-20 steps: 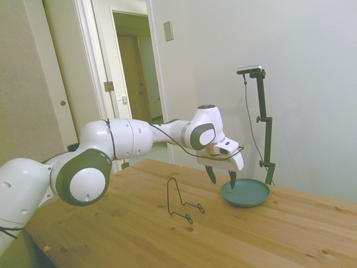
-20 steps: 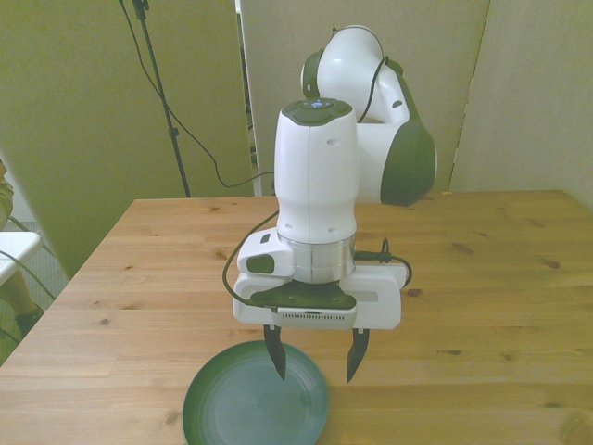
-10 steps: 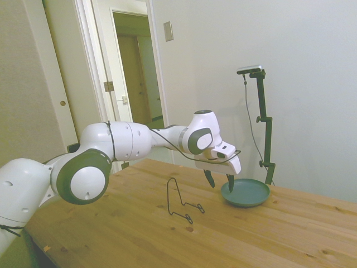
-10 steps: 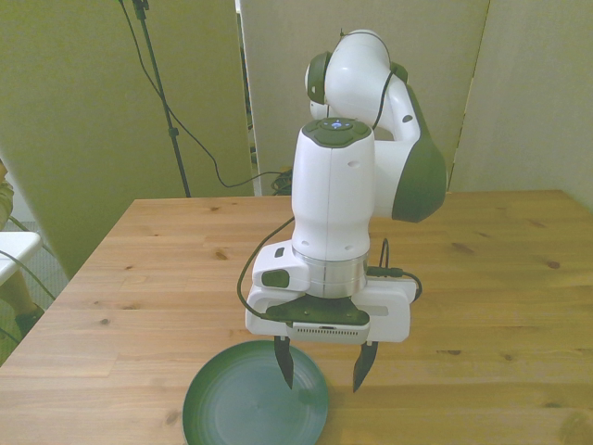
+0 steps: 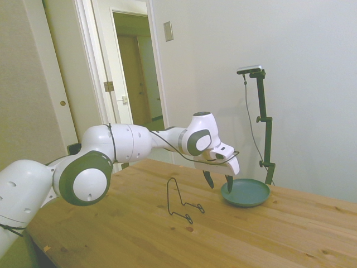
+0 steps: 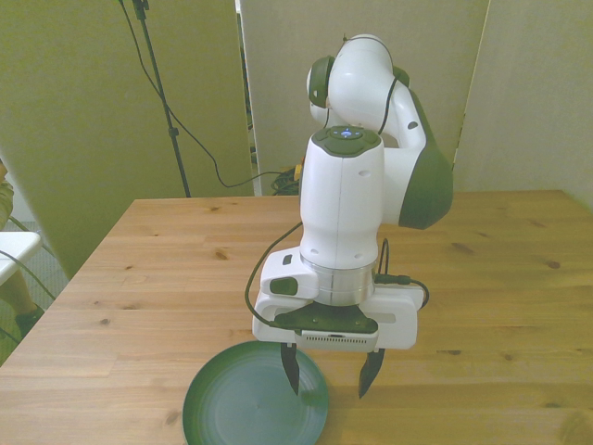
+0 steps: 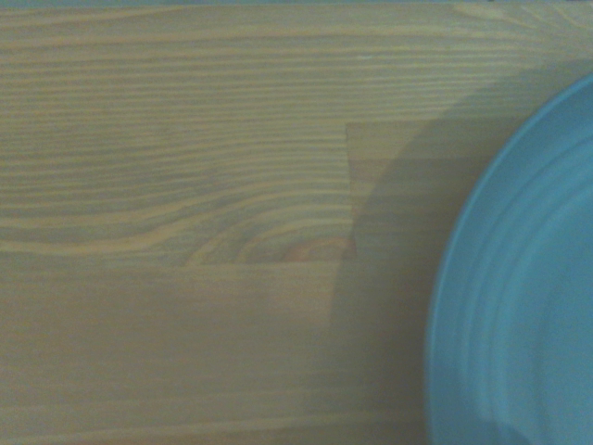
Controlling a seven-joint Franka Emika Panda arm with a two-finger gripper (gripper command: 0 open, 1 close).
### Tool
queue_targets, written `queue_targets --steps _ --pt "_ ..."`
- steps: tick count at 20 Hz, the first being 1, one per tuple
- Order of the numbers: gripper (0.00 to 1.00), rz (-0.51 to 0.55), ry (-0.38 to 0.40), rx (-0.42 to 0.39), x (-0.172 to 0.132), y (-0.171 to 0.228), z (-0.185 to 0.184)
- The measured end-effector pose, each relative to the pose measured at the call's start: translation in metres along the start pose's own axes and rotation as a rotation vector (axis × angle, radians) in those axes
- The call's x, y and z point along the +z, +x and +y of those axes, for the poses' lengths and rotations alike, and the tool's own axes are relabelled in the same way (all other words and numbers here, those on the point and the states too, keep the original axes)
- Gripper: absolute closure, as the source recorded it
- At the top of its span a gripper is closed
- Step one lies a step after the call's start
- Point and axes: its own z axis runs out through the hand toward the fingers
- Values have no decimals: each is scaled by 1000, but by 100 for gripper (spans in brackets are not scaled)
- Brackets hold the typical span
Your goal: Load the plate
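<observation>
The teal plate (image 5: 246, 192) lies flat on the wooden table, near the front edge in the front view (image 6: 246, 408); the wrist view catches one curved side of the plate (image 7: 528, 297). My gripper (image 5: 218, 182) hangs open just above the table, straddling the plate's rim on the front view's right side (image 6: 330, 375). One finger hangs over the plate's inside, the other over bare wood beside it. Nothing is between the fingers. A thin black wire stand (image 5: 181, 201) rests on the table to the gripper's left in the side view.
The wooden table (image 6: 482, 278) stretches wide on both sides of the arm. A white chair edge (image 6: 11, 255) and a bit of a person's sleeve (image 6: 4, 190) show at the front view's left. An open doorway (image 5: 136, 72) lies behind the arm.
The gripper has sunk lower and stayed over the plate's rim. The fingers stay open.
</observation>
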Motion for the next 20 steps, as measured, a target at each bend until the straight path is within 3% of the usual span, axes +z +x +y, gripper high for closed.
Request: queue_targets --steps 10,11,20 --pt "0 83 -55 48 7 5 -8" --pt "100 86 -60 55 7 6 -8" --pt "100 91 -99 82 7 9 -6"
